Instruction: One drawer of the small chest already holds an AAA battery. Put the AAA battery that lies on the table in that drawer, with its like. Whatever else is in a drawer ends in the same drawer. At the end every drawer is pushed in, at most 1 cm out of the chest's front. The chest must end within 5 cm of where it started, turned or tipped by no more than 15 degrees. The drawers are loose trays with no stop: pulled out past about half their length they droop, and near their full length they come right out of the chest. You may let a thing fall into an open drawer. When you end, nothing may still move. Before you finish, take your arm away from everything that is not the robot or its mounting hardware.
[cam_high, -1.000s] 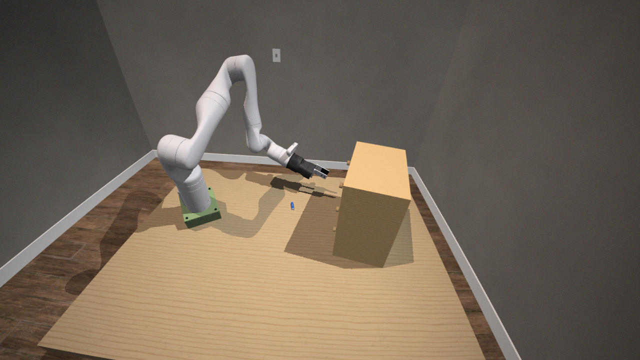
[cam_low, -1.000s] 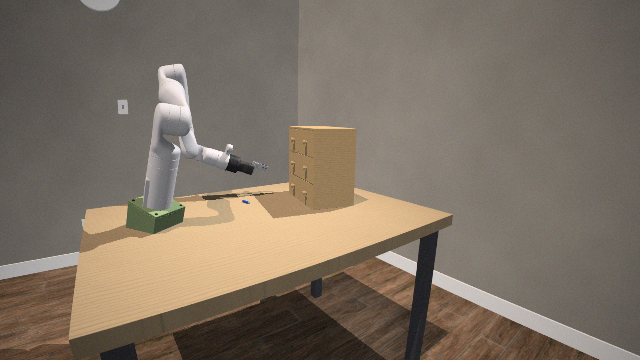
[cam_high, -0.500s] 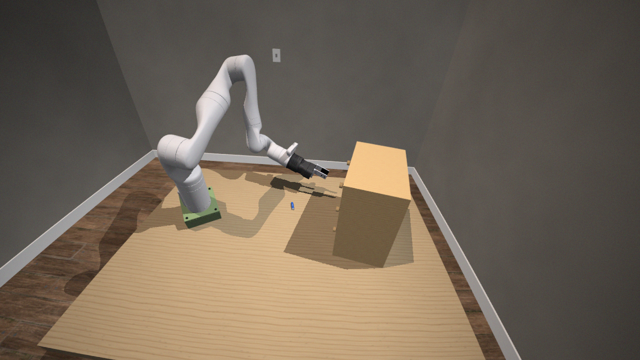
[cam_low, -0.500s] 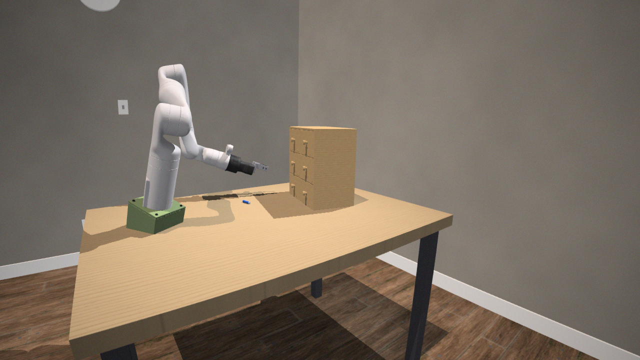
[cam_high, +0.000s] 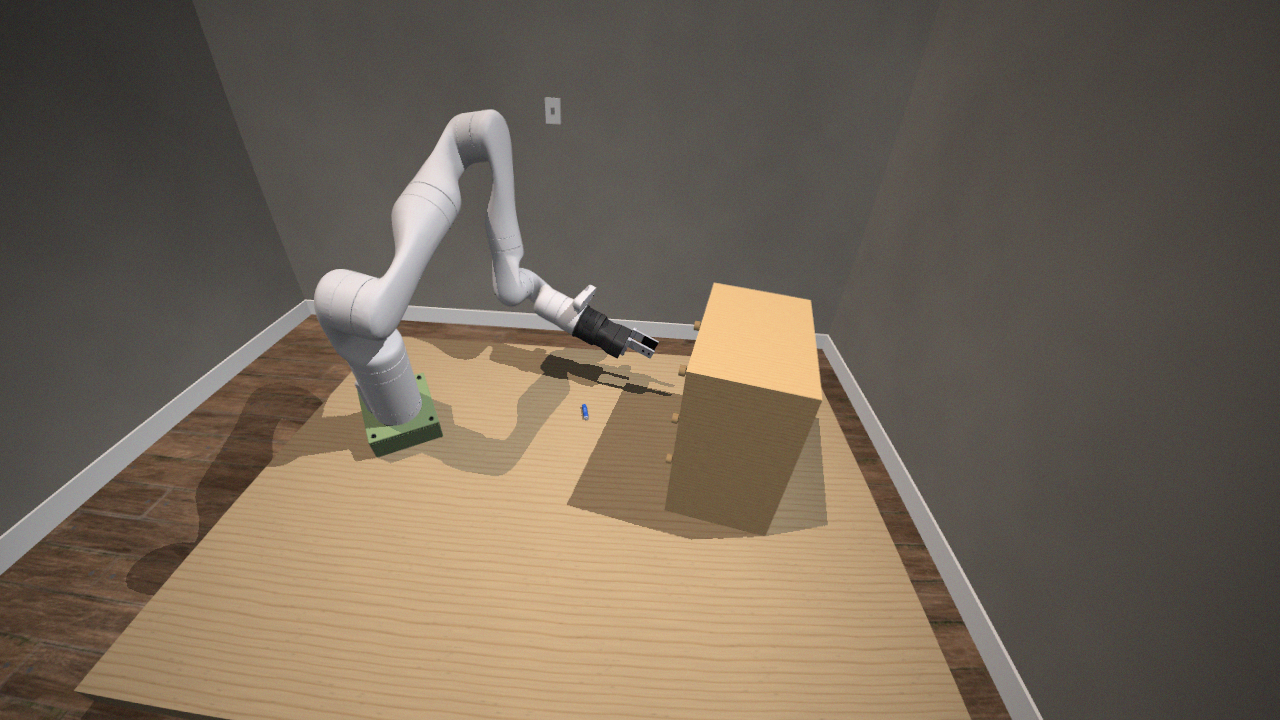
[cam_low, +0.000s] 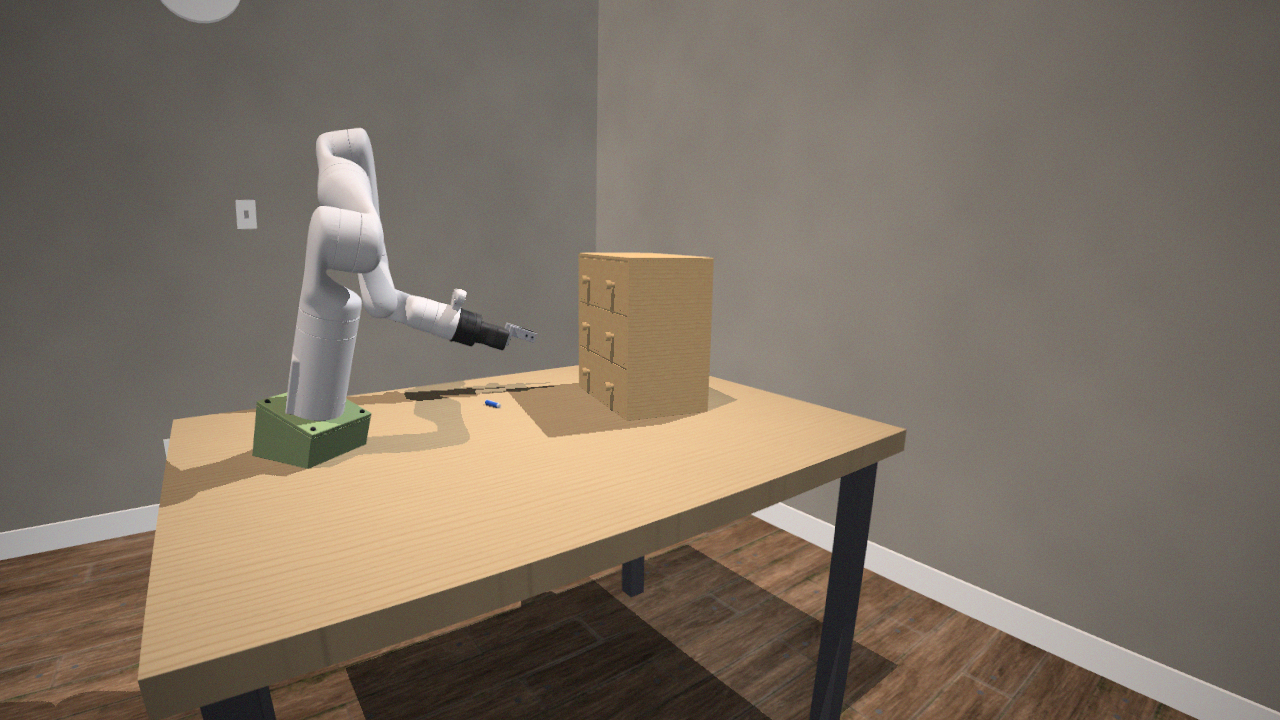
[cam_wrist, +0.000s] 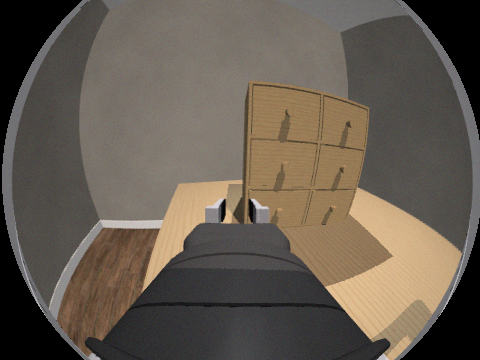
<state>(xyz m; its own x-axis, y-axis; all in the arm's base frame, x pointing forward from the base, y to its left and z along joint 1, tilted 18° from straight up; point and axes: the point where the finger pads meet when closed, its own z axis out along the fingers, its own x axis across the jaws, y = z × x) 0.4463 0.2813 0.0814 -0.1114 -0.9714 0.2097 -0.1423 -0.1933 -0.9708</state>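
The wooden chest (cam_high: 751, 335) (cam_low: 669, 340) (cam_wrist: 285, 162) stands upright on the table, with two columns of three drawers. All its drawers look pushed in, each with a small knob, so what they hold is hidden. The blue AAA battery (cam_high: 584, 411) (cam_low: 492, 403) lies on its side on the table, between the robot's base and the chest. My gripper (cam_high: 653, 343) (cam_low: 529, 334) (cam_wrist: 237, 206) is open with nothing between its fingers. It hangs above the table in front of the chest, clear of the knobs, near the far column, and points toward the chest.
The table (cam_high: 501, 582) (cam_low: 429, 519) carries the green base block (cam_high: 404, 437) (cam_low: 310, 438) of the arm at its left part. A wall (cam_high: 716, 161) stands behind the table. The chest's shadow falls on the table before its front.
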